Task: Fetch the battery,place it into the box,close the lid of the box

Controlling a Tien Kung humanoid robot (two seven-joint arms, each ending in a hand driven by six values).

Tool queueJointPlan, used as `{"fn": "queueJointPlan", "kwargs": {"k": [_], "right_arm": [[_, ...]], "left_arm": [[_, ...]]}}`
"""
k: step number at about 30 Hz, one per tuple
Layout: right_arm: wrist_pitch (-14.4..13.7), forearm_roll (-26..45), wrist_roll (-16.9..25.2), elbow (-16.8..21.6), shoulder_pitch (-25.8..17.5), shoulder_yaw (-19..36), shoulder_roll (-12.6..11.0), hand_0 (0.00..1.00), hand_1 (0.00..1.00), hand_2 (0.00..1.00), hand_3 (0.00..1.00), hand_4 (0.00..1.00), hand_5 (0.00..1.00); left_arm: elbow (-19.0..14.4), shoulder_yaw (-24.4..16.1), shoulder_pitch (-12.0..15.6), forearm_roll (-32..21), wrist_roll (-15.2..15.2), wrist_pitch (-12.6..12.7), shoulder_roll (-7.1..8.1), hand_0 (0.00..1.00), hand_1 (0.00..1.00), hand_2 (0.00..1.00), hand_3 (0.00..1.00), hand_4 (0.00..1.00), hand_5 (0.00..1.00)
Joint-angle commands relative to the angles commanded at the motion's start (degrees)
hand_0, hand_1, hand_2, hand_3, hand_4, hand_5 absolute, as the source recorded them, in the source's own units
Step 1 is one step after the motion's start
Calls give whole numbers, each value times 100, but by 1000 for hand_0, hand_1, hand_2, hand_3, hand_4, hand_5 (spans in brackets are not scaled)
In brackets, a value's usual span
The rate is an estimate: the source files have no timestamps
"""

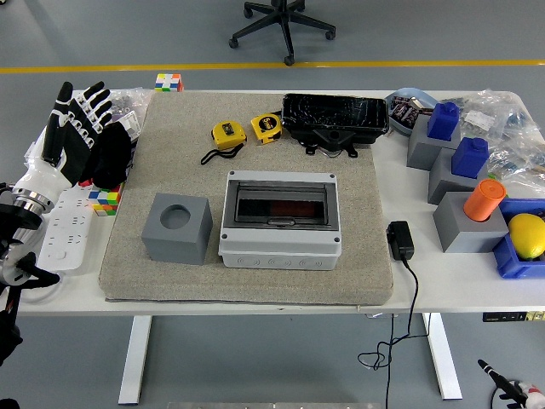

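**Left hand hovering at the desk's left edge, box lying shut**

While the left hand (70,128) is hanging over the left side of the desk (255,294), its fingers are spreading wide and holding nothing. It is hovering above a white power strip (61,230) and beside a black bundle (111,158), with a small colour cube (106,201) lying just below that bundle. The right hand is showing at the bottom-right corner of the head view.

The box (279,219) is sitting at the middle of a grey mat (170,119), its dark see-through lid (279,204) lying flat and closed. A grey block (176,227) with a round hole in its top is standing just left of the box. Behind the box, two yellow tape measures (228,134) are lying side by side, and a black tray (335,115) is resting to their right at the mat's far edge.

I cannot tell which item is the battery. An orange cylinder (484,199) is standing on a grey stand at the right, near two blue blocks (469,157) on similar stands. A black adapter (400,240) is lying at the mat's right edge, its cord dropping over the desk's near edge. A yellow object (528,234) is sitting in a blue bin at the far right.
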Motion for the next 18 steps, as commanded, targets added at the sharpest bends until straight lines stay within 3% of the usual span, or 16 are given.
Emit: {"fn": "queueJointPlan", "kwargs": {"k": [4, 9, 10, 15, 18], "right_arm": [[-1, -4, 0, 0, 2, 7, -5, 876, 819, 793, 837, 998, 998], [1, 26, 4, 0, 10, -21, 3, 876, 819, 793, 837, 998, 998], [1, 17, 2, 0, 13, -10, 5, 876, 819, 793, 837, 998, 998], [-3, 39, 4, 0, 22, -32, 4, 876, 819, 793, 837, 998, 998], [-3, 42, 2, 0, 22, -35, 5, 875, 819, 793, 837, 998, 998]], "left_arm": [[-20, -89, 18, -891, 31, 118, 19, 998, 998, 973, 975, 998, 998], [-207, -489, -1, 246, 431, 671, 70, 998, 998, 973, 975, 998, 998], [-254, -488, 1, 469, 468, 735, 94, 945, 954, 905, 924, 998, 998], [-296, -394, -3, 1581, 344, 750, 121, 945, 954, 905, 924, 998, 998], [-234, -351, 2, 1582, 268, 698, 121, 906, 950, 905, 907, 998, 998]]}}
